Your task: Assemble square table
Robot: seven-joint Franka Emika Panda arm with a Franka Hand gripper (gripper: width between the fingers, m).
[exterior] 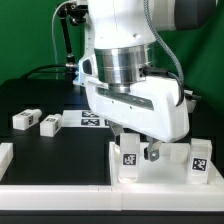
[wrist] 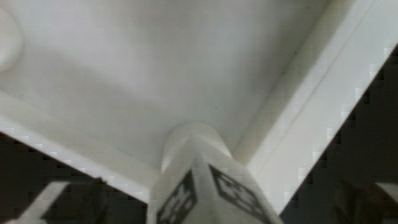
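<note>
One leg (exterior: 130, 155) stands upright at a corner of the square slab (exterior: 170, 172); fingers (exterior: 152, 153) sit apart either side, likely leaving it seated untouched.

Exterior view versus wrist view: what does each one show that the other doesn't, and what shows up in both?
Only the exterior view shows the arm with its gripper, two loose leg blocks lying toward that view's left, the marker board beside them, and a second tagged leg standing at that view's right. Only the wrist view shows the raised rim close up, running along a flat white face. Both show the square tabletop slab and the tagged leg just below the gripper.
</note>
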